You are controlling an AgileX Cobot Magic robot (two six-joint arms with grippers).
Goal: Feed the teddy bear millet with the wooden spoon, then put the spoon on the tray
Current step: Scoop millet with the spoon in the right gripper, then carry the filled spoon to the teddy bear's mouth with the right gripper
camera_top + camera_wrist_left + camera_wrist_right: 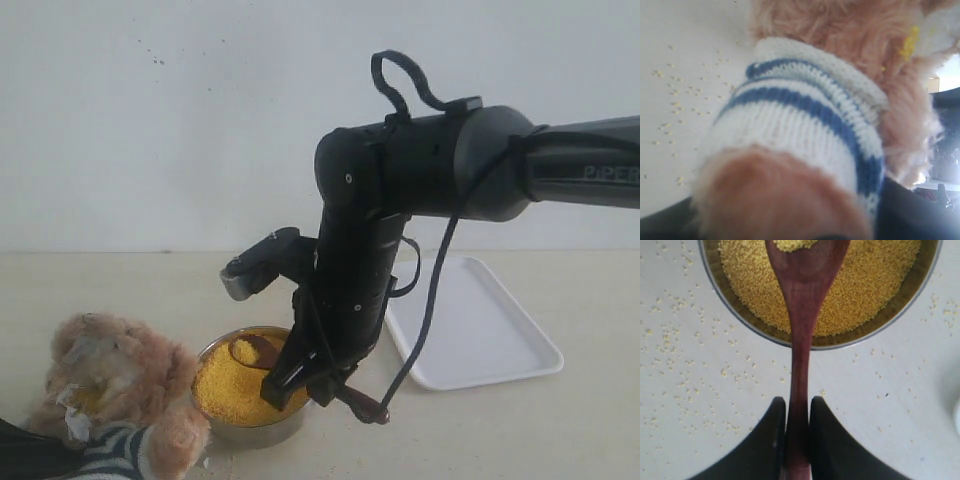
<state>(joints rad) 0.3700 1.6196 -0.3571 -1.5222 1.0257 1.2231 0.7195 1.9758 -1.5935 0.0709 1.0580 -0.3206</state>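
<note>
Wooden spoon (801, 330) tight between right gripper (798, 407) jaws

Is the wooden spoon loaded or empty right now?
Loaded, lightly: the right wrist view shows a small patch of millet in the hollow of the wooden spoon, above the steel bowl.

The teddy bear (110, 385) is cut off at the exterior view's lower edge. The wooden spoon (799, 340) loses its tip beyond the right wrist view's edge.
</note>
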